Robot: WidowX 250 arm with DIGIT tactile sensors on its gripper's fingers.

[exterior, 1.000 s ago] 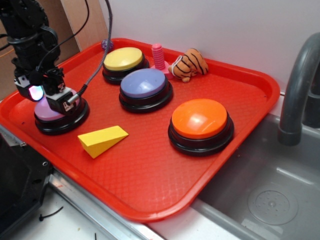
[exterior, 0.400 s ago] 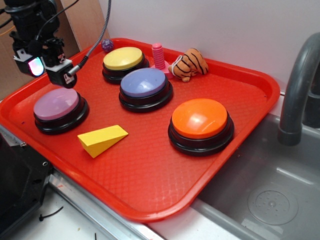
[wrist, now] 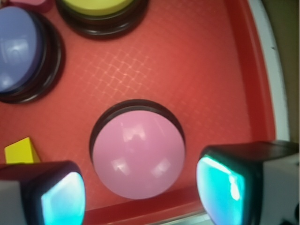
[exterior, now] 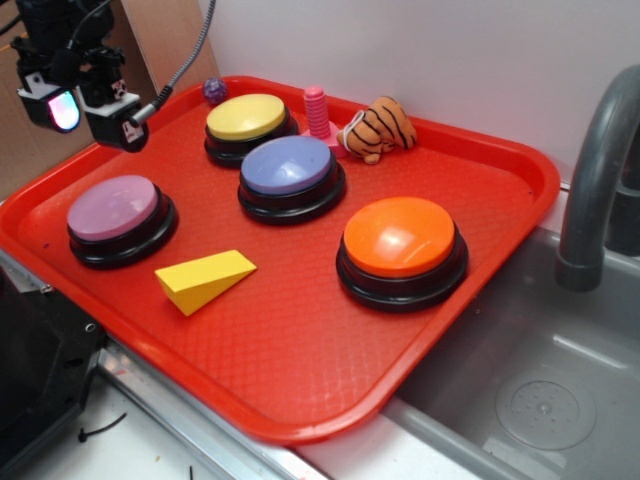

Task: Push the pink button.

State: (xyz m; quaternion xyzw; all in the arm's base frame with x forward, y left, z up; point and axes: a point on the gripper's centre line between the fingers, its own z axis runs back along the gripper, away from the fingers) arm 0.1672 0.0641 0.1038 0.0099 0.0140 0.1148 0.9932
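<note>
Claw (exterior: 85,108) hangs released, fingers apart and empty, above the red tray's (exterior: 300,370) far-left corner, clear of the pink button (exterior: 113,208) sitting at the tray's left edge, yellow wedge (exterior: 205,279) beside it, orange button (exterior: 400,238) farther right.

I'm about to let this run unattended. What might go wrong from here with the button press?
The gripper hangs well above the pink button, so no press is happening now. If it comes down off-centre, it may strike the tray rim close beside the button, or the yellow wedge nearby.
</note>
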